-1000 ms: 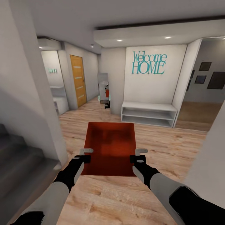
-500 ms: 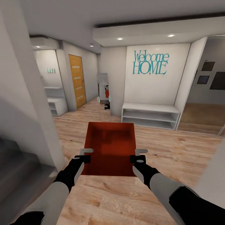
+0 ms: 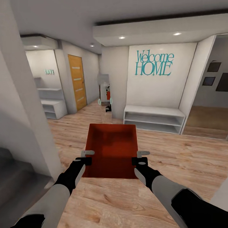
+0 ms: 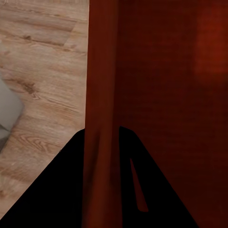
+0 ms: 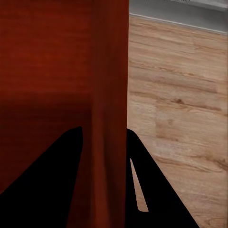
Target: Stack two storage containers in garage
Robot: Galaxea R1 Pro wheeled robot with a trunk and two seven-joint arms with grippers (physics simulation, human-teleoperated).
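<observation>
An orange-red open-top storage container (image 3: 112, 148) hangs in front of me above the light wood plank floor, held level between both arms. My left gripper (image 3: 87, 155) is shut on its left wall and my right gripper (image 3: 141, 155) is shut on its right wall. In the left wrist view the thin red container wall (image 4: 100, 114) runs between the dark fingers (image 4: 57, 190). The right wrist view gives the same picture, with the container wall (image 5: 110, 109) pinched between the fingers (image 5: 156, 194). The bin's inside holds nothing.
A white low shelf bench (image 3: 153, 118) stands ahead under the teal "Welcome HOME" sign (image 3: 154, 63). A wooden door (image 3: 77, 81) is down the left hallway, with another white shelf (image 3: 52, 107) beside it. A white pillar (image 3: 22, 104) and dark stairs (image 3: 15, 183) stand close at left.
The whole view has shifted as I roll forward; the pillar slid leftward and more of the left hallway shows. Both grippers keep their hold on the container.
</observation>
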